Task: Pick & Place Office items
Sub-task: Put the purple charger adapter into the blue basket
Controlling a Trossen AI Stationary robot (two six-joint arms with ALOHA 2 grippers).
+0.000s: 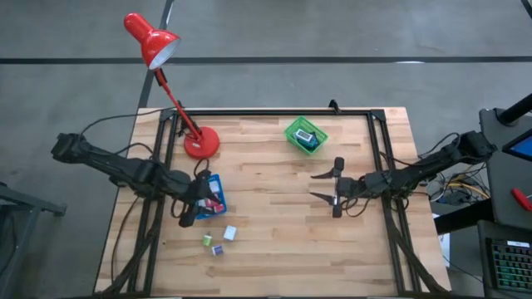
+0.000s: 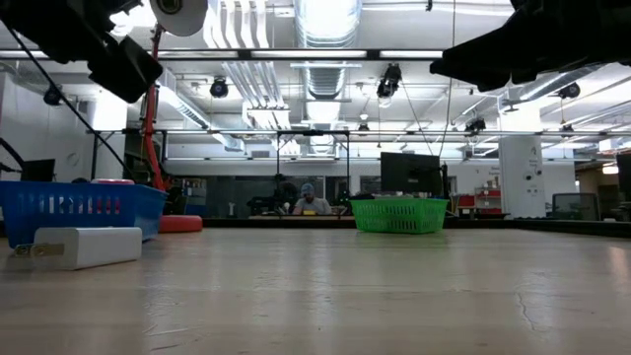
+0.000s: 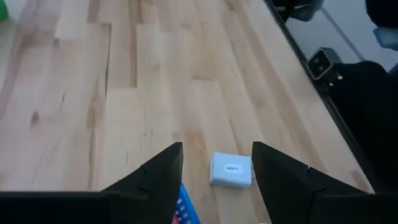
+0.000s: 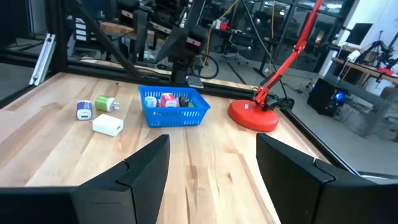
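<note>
Three office items lie on the wooden table near its front left: a white block (image 1: 230, 233) (image 3: 232, 169) (image 4: 108, 126), a green piece (image 1: 207, 240) (image 4: 107, 103) and a purple-and-white piece (image 1: 217, 249) (image 4: 84, 110). More pieces lie in the blue tray (image 1: 218, 184) (image 4: 153, 114). My left gripper (image 1: 188, 218) (image 3: 217, 147) hangs open above the tray's near corner, slanting down toward the white block, and holds nothing. My right gripper (image 1: 313, 186) (image 4: 212, 140) stands open and level at mid-table right, facing the tray, with nothing between its fingers.
A green basket (image 1: 293, 126) (image 2: 398, 214) holding a few pieces stands at the far middle. A red desk lamp rests on its round base (image 1: 200, 143) (image 4: 254, 115) at the far left, beside the tray. Bare wood lies between the two grippers.
</note>
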